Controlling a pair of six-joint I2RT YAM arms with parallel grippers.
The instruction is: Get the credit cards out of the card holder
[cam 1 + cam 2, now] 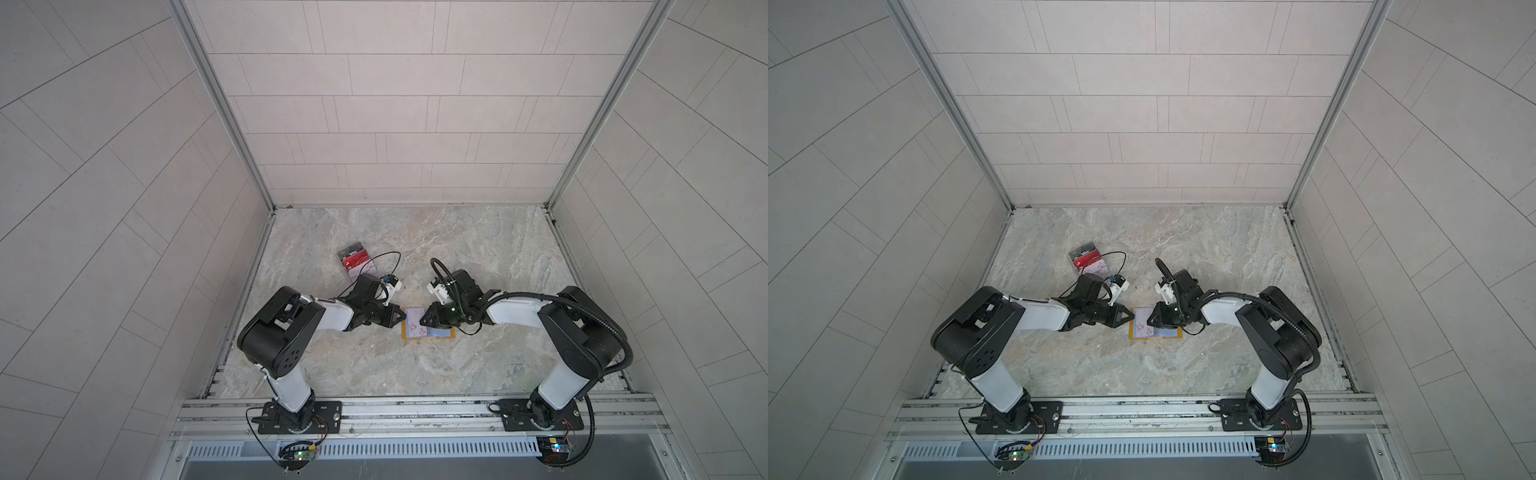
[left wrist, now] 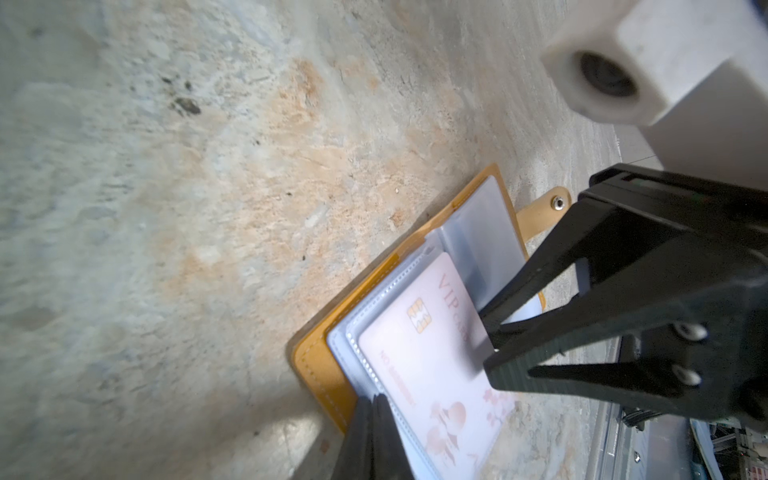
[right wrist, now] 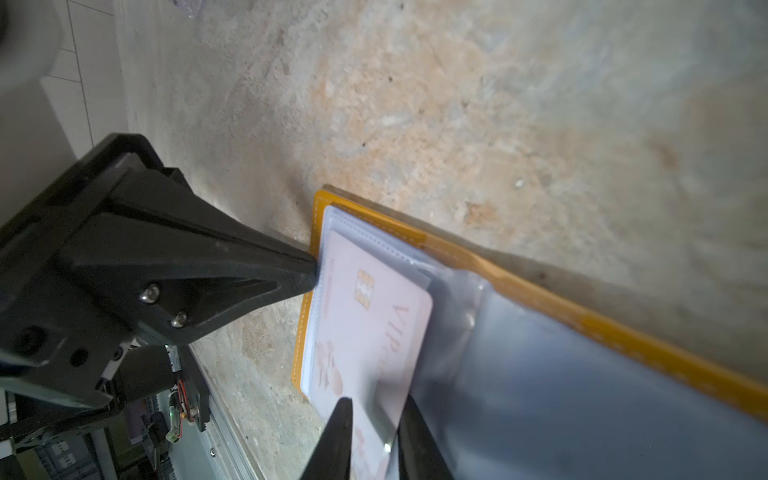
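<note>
You are at the step of pulling one card out, so go slow. Your right gripper [image 3: 376, 399] has its two fingers apart, one on each side of the edge of the pale pink card [image 3: 374, 316]. It is not squeezing the card yet. Shut the fingers on the card alone, not on the clear sleeve [image 3: 561, 395] next to it, or I think the whole page will lift with it. Then pull flat and straight, the way the pocket opens, away from the other arm. Your left gripper [image 1: 402, 318] is pinched tight, with its tip right at the edge of the card holder [image 2: 320, 370] on its own side. I cannot tell if it nips that edge or only presses on it. Let it hold that edge down while you pull, so the holder does not slide on the table [image 1: 374, 365]. The holder lies open and flat on the table, right between the two grippers. It is mustard yellow with pale stitches, and it has a strap tab [image 2: 544, 212] with a shiny snap button. Its pages are clear and a bit blue. The card sits in the front pocket and seems to stick part way out. It has a gold chip, red "VIP" letters and small red pictures.
</note>
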